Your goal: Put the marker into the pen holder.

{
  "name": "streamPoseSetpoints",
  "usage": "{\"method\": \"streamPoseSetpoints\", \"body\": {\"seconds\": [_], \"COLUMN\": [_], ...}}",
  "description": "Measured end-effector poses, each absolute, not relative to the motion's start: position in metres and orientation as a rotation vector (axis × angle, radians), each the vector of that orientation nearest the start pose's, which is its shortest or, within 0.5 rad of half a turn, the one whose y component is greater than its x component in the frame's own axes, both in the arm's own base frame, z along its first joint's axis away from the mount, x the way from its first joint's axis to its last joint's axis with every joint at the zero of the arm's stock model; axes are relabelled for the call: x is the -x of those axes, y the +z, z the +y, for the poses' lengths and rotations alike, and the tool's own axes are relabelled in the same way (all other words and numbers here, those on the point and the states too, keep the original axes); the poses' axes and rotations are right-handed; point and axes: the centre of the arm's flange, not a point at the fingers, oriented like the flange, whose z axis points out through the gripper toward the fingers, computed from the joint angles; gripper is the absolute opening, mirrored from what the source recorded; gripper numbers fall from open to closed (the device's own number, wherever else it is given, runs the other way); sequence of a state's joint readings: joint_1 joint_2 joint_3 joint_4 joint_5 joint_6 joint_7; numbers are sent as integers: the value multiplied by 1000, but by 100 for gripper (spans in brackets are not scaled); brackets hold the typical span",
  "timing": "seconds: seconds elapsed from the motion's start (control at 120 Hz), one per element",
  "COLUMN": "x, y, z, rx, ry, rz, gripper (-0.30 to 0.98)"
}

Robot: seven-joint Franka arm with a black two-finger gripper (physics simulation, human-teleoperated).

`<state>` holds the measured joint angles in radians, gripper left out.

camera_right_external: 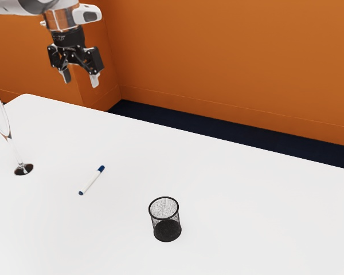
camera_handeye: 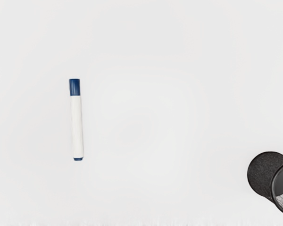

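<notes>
1. Nearest the exterior camera, the black mesh pen holder [camera_right_external: 167, 230] stands upright on the white table [camera_right_external: 258, 206]. The wrist view's edge cuts off part of its rim and open end.
2. Next, the marker [camera_right_external: 92, 180] lies on the table, well apart from the pen holder, between it and the glass. It is white with a blue cap and a blue tail end; its markings, if any, are too faint to read.
3. The tall glass [camera_right_external: 9, 137] stands near the marker, its bowl cut off by the exterior view's left edge. Its pale, see-through stem is hard to make out; the foot is dark.
4. Farther back, the gripper [camera_right_external: 80, 80] hangs in the air, fingers spread and holding nothing. The arm [camera_right_external: 23, 7] above it is cut off by the exterior view's top and left edges.
5. Behind is an orange wall [camera_right_external: 229, 57].
</notes>
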<state>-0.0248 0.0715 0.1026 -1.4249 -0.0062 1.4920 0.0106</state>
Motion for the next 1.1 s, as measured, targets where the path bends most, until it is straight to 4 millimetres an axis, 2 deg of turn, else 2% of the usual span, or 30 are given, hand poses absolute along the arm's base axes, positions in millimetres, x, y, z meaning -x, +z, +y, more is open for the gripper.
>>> {"method": "streamPoseSetpoints", "body": {"seconds": [0.117,0.217,0.267,0.333,0.425,0.475,0.567,0.667,0.708,0.833,0.975,1.1], "x": [-565,-561,-550,-531,-515,-512,-509,-520,-527,-546,-559,-569], "y": [647,649,645,618,547,511,460,403,390,367,327,311], "z": [41,48,53,60,81,97,117,131,130,111,112,112], "rx": [3128,3122,3128,3136,3140,3136,3124,3098,3093,3087,3074,3072], "ry": [27,34,48,108,230,282,327,374,349,277,236,188], "rz": [-103,-125,-138,-155,-215,-267,-336,-384,-378,-304,-284,-226], "gripper": [69,69,69,69,69,69,69,69,69,69,69,69]}}
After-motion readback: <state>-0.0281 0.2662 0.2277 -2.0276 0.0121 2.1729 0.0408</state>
